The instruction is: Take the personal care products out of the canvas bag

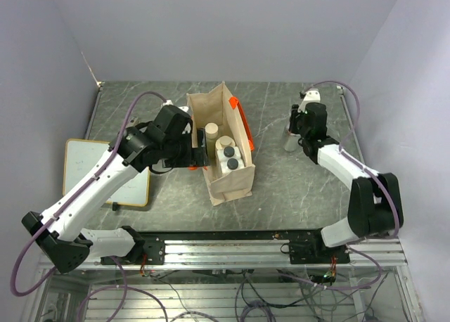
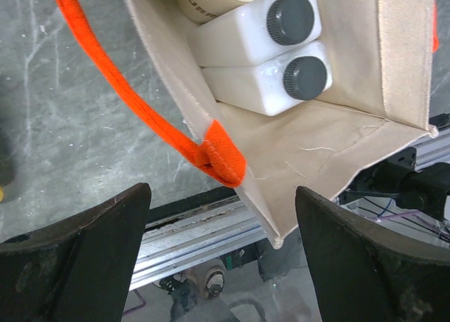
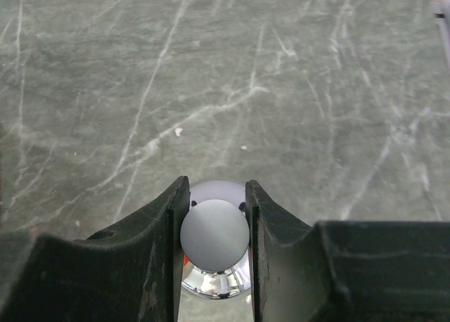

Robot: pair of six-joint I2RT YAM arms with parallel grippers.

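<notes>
The beige canvas bag (image 1: 235,181) with orange handles (image 1: 244,125) stands open at the table's middle. Inside are two white squarish bottles with dark caps (image 1: 230,159), a cream bottle (image 1: 211,131) and a cream round lid (image 1: 224,142). My left gripper (image 1: 199,155) is open at the bag's left wall. In the left wrist view its fingers (image 2: 84,252) straddle the bag's near corner (image 2: 281,160), with the white bottles (image 2: 271,76) and the orange handle (image 2: 133,97) above. My right gripper (image 1: 293,131) is shut on a small silver round bottle (image 3: 214,235) right of the bag.
A flat whiteboard (image 1: 88,167) lies at the left edge with a dark marker (image 1: 114,205) at its near corner. An aluminium rail (image 1: 232,248) runs along the near edge. Grey walls close in the back and both sides.
</notes>
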